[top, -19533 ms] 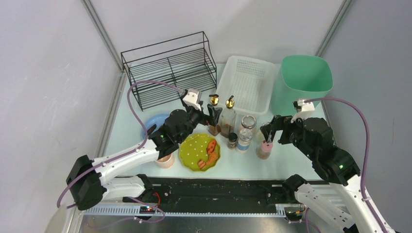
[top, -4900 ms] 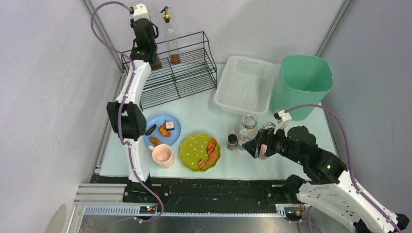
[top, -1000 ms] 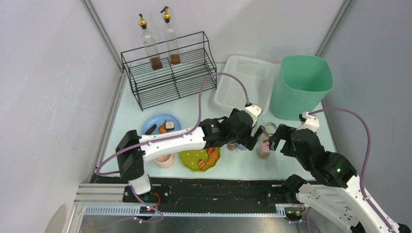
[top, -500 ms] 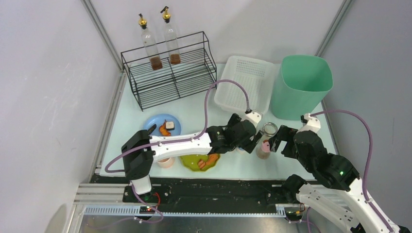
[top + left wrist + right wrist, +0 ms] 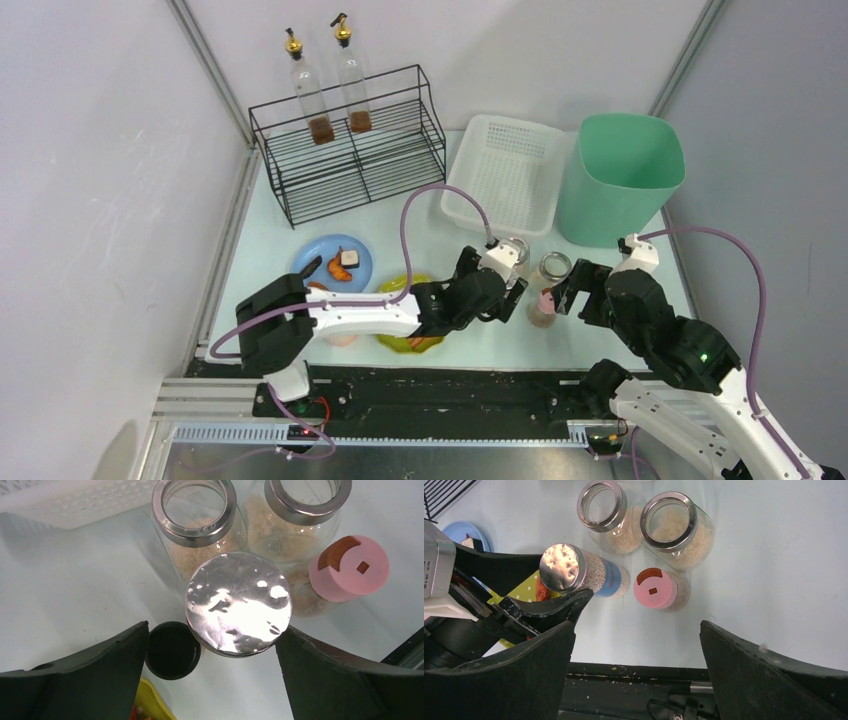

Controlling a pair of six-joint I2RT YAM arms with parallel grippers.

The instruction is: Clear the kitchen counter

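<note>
Left jaws: spread wide, gripping nothing, lowered on either side of the silver-lidded jar (image 5: 239, 604) and the small black-capped bottle (image 5: 172, 650) beside it; contact with either not clear. Right jaws: equally wide, empty, hovering over the pink-lidded shaker (image 5: 654, 587).

Kitchen counter (image 5: 265, 240): flat, level, pale mint, directly ahead of both arm bases. Near edge along the black rail (image 5: 450, 385), running left to right. From above, wider than deep, so long axis apparently side to side, though the slanted view leaves that unsure.

Just behind the silver-lidded jar and shaker: two open glass jars (image 5: 194, 511) (image 5: 307, 500), upright, close together. At the far side: black wire rack (image 5: 350, 150) carrying two oil bottles (image 5: 305, 85), white basket (image 5: 505, 170), green bin (image 5: 620, 175). Nearer left: blue plate (image 5: 335, 262); yellow plate (image 5: 405, 340) partly under the left arm.
</note>
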